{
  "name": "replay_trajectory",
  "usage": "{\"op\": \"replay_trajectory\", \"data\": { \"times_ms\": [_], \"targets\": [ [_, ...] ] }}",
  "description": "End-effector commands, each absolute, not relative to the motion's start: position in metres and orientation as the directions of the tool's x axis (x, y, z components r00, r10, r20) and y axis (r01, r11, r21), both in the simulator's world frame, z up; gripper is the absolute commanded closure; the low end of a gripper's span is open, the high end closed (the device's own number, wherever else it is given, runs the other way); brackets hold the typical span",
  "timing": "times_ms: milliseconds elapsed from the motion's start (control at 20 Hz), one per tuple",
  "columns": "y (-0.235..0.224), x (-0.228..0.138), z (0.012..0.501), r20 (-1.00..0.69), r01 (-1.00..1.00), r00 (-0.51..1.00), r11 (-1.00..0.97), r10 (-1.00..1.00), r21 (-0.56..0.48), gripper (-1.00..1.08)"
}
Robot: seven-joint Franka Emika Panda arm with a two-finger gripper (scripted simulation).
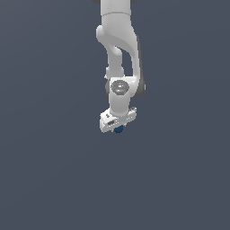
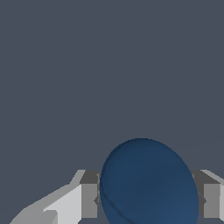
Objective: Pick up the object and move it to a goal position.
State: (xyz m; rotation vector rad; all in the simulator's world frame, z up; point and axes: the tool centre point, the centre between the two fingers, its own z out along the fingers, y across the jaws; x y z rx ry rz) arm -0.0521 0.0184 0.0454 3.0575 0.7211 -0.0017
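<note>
- Pinching the ball between both fingers, the gripper has it tucked right underneath.
- Smooth, round, probably light, so it could squirt out.
- Best hold: dead across its widest middle.

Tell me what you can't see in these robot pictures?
- Exterior view: the blue ball is mostly hidden under the white gripper; its fingers cannot be made out.
- Wrist view: the ball is cut off by the picture's edge and covers the fingers' contact faces.
- The goal position shows nowhere.
</note>
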Motion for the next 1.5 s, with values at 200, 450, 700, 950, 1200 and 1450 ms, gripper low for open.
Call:
{"op": "replay_trajectory", "data": {
  "times_ms": [200, 450, 700, 950, 1200, 1450],
  "targets": [
    [0.061, -0.028, 0.072, 0.000, 0.448, 0.894, -0.894, 0.448, 0.000, 1.08],
    [0.100, -0.005, 0.097, 0.000, 0.448, 0.894, -0.894, 0.448, 0.000, 1.08],
    [0.134, 0.016, 0.119, 0.000, 0.448, 0.894, -0.894, 0.448, 0.000, 1.08],
    [0.154, 0.029, 0.131, 0.000, 0.448, 0.894, -0.894, 0.448, 0.000, 1.08],
    [0.165, 0.037, 0.138, 0.000, 0.448, 0.894, -0.894, 0.448, 0.000, 1.08],
    [0.167, 0.039, 0.139, 0.000, 0.448, 0.894, -0.894, 0.448, 0.000, 1.08]
  ]
}}
